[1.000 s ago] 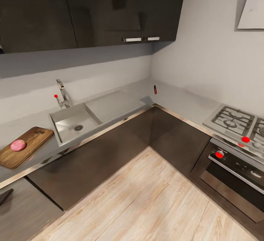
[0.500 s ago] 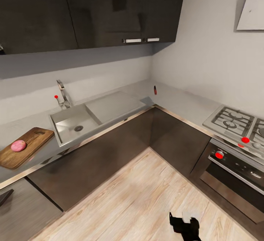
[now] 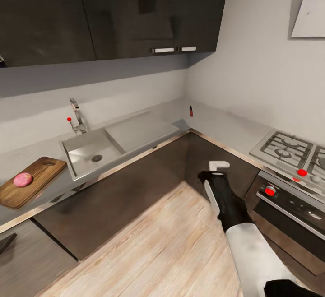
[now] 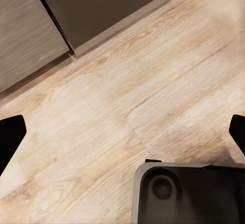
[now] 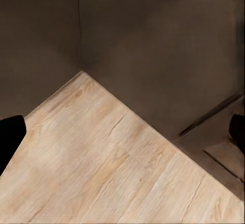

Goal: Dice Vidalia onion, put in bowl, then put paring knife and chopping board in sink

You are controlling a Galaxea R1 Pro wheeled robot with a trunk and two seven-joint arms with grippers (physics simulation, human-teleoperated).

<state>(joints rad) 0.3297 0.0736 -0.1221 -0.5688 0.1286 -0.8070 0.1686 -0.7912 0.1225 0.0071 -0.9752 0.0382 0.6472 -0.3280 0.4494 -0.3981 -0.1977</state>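
Note:
The pink Vidalia onion (image 3: pixel 22 179) lies on the brown chopping board (image 3: pixel 39 176) at the left end of the grey countertop (image 3: pixel 216 125). Just right of the board is the steel sink (image 3: pixel 85 152), with its chrome tap (image 3: pixel 76 115) and a flat drainboard (image 3: pixel 140 129). A small dark object with a red spot (image 3: pixel 191 110) stands in the countertop's corner; it is too small to tell whether this is the paring knife. The bowl is out of view. My right gripper (image 3: pixel 215 173) (image 5: pixel 122 137) hangs open in front of the corner cabinets. My left gripper (image 4: pixel 122 137) is open over the wooden floor.
A gas hob (image 3: pixel 289 146) and an oven (image 3: pixel 289 213) with red knobs stand at the right. Dark base cabinets (image 3: pixel 135 184) form an L around the wooden floor (image 3: pixel 171 252). Dark wall cabinets (image 3: pixel 113 12) hang above the sink. Part of my base (image 4: pixel 184 196) shows below the left gripper.
My right arm has risen from the bottom of the head view to in front of the corner cabinets. The onion, board and sink have not moved.

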